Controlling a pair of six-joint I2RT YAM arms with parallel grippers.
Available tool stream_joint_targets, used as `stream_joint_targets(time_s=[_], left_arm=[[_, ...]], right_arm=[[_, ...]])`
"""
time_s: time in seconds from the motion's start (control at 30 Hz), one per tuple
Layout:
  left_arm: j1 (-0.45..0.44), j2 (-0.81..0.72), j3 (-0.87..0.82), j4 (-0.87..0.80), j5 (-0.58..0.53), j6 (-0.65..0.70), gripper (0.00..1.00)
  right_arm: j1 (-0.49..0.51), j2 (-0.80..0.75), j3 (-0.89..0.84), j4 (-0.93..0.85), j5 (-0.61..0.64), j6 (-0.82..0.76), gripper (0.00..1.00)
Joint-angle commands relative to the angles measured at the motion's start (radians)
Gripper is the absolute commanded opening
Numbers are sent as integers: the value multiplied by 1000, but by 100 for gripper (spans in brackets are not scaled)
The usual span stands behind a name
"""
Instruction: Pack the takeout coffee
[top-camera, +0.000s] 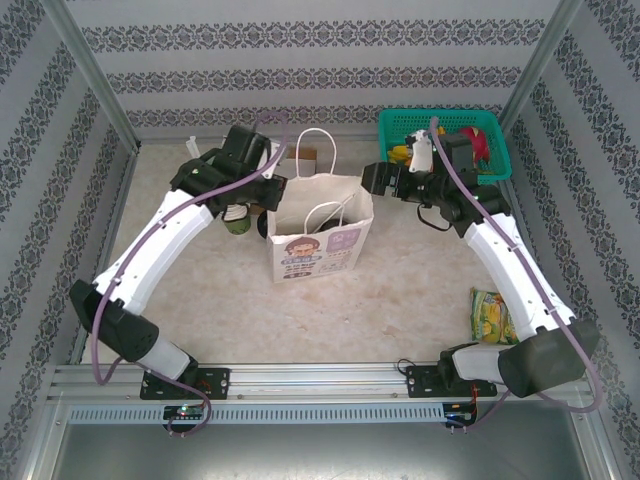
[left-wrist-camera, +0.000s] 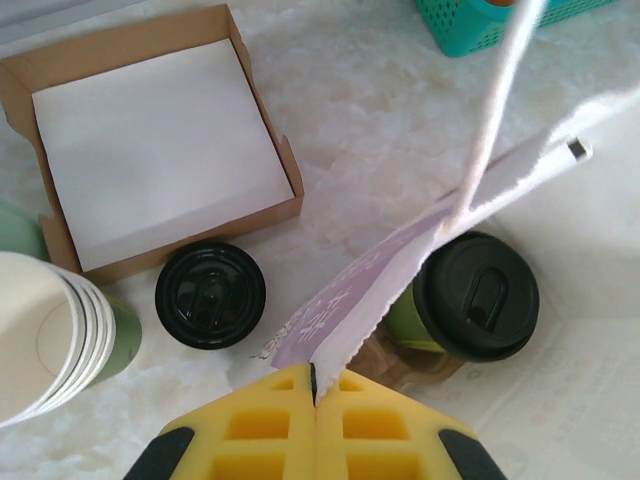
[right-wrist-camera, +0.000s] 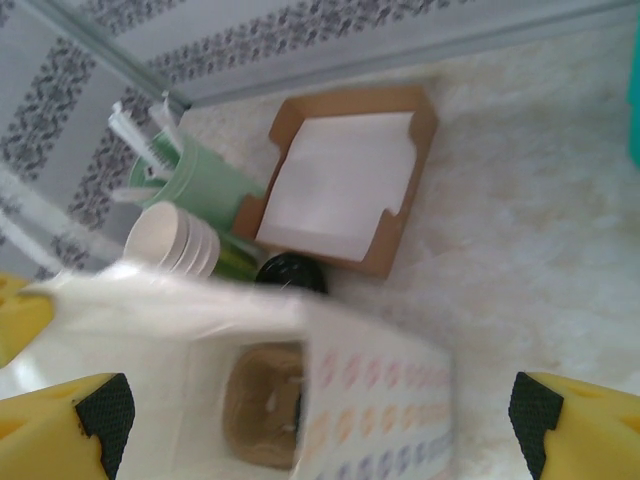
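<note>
- Tabletop (top-camera: 200, 330) of pale marble, seen from above; both arm bases sit at six o'clock.
- At four o'clock from the centre, a yellow-green snack packet (top-camera: 490, 315) lies flat beside the right arm.
- In the centre a white paper bag (top-camera: 320, 250) stands upright and open. Its printed front faces six o'clock and its white handles (left-wrist-camera: 495, 110) point up.
- At the bag's ten o'clock corner, the left gripper (left-wrist-camera: 313, 390) has its yellow fingers pressed together, pinching the bag's serrated top rim.
- At the bag's two o'clock, the right gripper (right-wrist-camera: 318, 425) hangs over the bag's mouth. Its fingers are spread wide and touch nothing, and a brown cup holder inside the bag shows between them.
- In the left wrist view, one takeout coffee (left-wrist-camera: 475, 295) has a green cup and a black lid. It stands just past the pinched rim, which crosses over the lid. It rests on a brown base and looks to be inside the bag, though this is not certain.
- Loose black lids lie on the table outside the bag, just beside a shallow brown cardboard box (left-wrist-camera: 272, 130) lined with white paper.
- Next to those lids is a stack of lidless cups (left-wrist-camera: 50, 330), cream inside and green outside.
- Beyond the stack, a mint-green mug (right-wrist-camera: 195, 180) holds white wrapped sticks.
- At one o'clock, against the patterned back wall, a teal basket (top-camera: 440, 115) holds assorted colourful items.
</note>
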Motion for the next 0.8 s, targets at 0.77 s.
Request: stream_joint_targets(time_s=[0.77], left_arm=[[372, -272, -222, -140, 284, 349, 0]], right_arm=[[157, 646, 365, -20, 181, 133, 83]])
